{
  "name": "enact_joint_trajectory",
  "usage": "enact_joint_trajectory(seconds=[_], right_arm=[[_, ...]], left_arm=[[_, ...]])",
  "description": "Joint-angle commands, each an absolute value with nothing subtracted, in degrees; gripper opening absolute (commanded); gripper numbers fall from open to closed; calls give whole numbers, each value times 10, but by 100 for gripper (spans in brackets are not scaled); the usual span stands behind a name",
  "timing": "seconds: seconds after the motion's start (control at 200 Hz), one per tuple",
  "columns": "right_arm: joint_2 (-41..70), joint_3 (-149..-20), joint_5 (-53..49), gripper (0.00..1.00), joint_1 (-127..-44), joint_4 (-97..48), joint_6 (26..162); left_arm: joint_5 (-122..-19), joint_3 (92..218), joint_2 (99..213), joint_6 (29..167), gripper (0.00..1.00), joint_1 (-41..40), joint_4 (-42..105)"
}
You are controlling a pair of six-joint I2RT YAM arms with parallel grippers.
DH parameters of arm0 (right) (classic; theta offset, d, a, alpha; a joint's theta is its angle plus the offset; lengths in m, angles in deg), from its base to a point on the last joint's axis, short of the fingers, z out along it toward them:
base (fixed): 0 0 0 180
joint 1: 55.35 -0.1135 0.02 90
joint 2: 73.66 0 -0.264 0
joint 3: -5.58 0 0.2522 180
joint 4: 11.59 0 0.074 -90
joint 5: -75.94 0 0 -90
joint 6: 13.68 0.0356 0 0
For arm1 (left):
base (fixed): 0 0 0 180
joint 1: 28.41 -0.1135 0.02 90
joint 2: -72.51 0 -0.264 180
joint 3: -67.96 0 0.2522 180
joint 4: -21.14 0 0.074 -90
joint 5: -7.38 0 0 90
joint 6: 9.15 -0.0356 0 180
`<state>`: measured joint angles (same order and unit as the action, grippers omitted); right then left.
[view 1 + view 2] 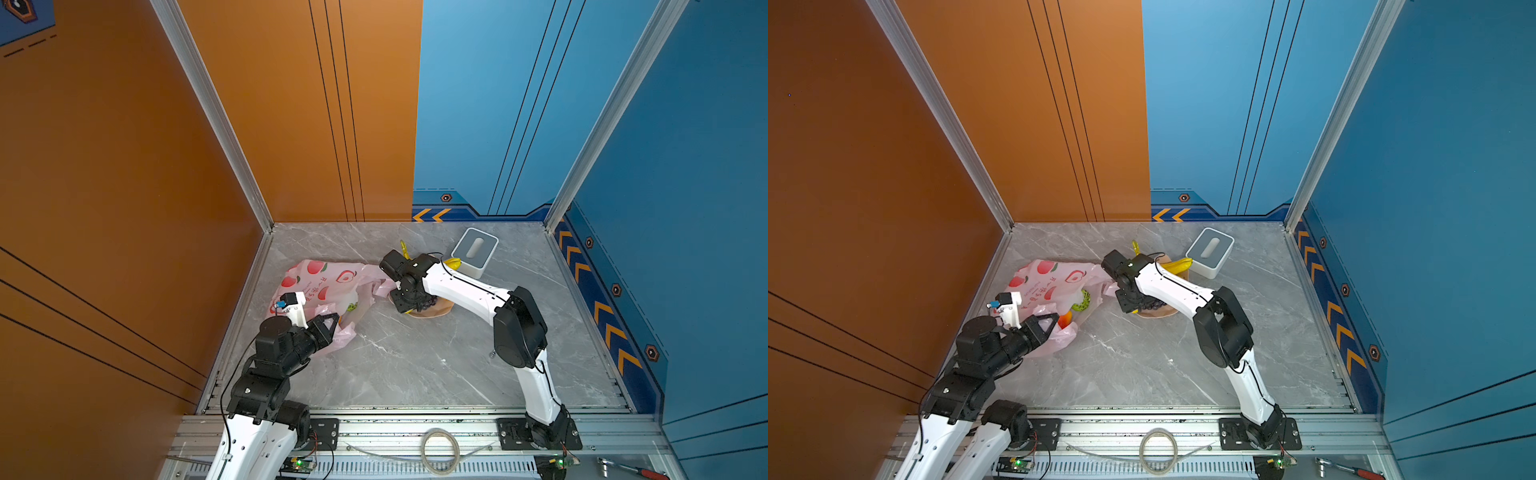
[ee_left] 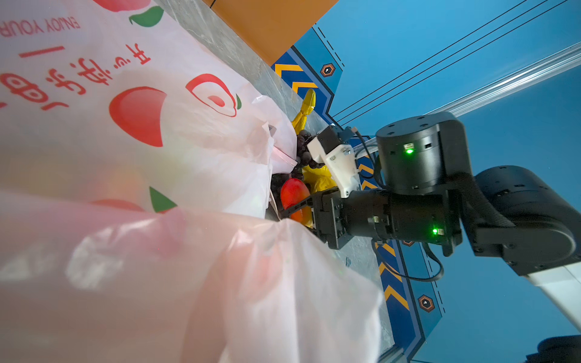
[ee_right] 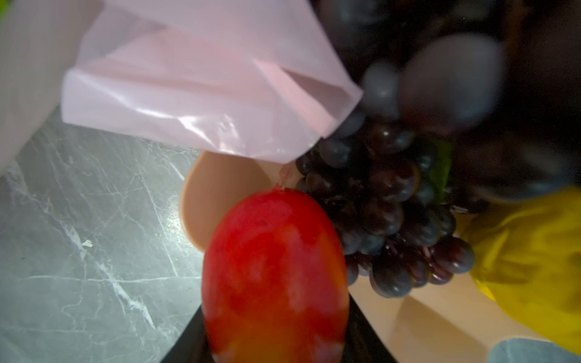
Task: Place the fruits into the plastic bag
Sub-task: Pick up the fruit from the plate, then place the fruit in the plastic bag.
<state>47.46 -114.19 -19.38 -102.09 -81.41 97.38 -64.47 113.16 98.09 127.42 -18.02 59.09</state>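
The pale-pink plastic bag [image 1: 322, 284] [image 1: 1046, 282] lies at the left of the table. My left gripper [image 1: 332, 322] [image 1: 1054, 322] is shut on its near rim, and in the left wrist view the bag [image 2: 157, 251] hides the jaws. A green bumpy fruit [image 1: 1082, 301] and an orange fruit [image 1: 1065, 320] show inside the bag. My right gripper [image 1: 407, 306] [image 3: 276, 339] is shut on the red-yellow mango [image 3: 276, 267] [image 2: 294, 191] at the edge of the beige plate [image 3: 213, 195]. The purple grapes [image 3: 386, 201] and the yellow bananas [image 1: 1177, 264] lie on the plate.
A white-grey box [image 1: 473, 251] [image 1: 1209, 251] stands behind the plate at the back right. One loose flap of the bag [image 3: 204, 94] hangs over the plate's left side. Walls close the table at the left, back and right.
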Motion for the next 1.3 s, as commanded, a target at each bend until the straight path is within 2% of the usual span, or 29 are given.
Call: enact_joint_trajectory(seconds=[0.0, 0.716, 0.926, 1.292], right_arm=[[424, -1135, -207, 31, -1017, -821, 986], [255, -1044, -128, 32, -1014, -786, 1005], [225, -1044, -63, 32, -1014, -766, 1011], [229, -1060, 107, 32, -1017, -700, 1042]], left_arm=[[-631, 1125, 986, 1272, 0, -186, 586], [-624, 1131, 993, 1273, 0, -186, 581], [-623, 1133, 994, 1272, 0, -186, 583], [-621, 1139, 993, 1272, 0, -186, 589]])
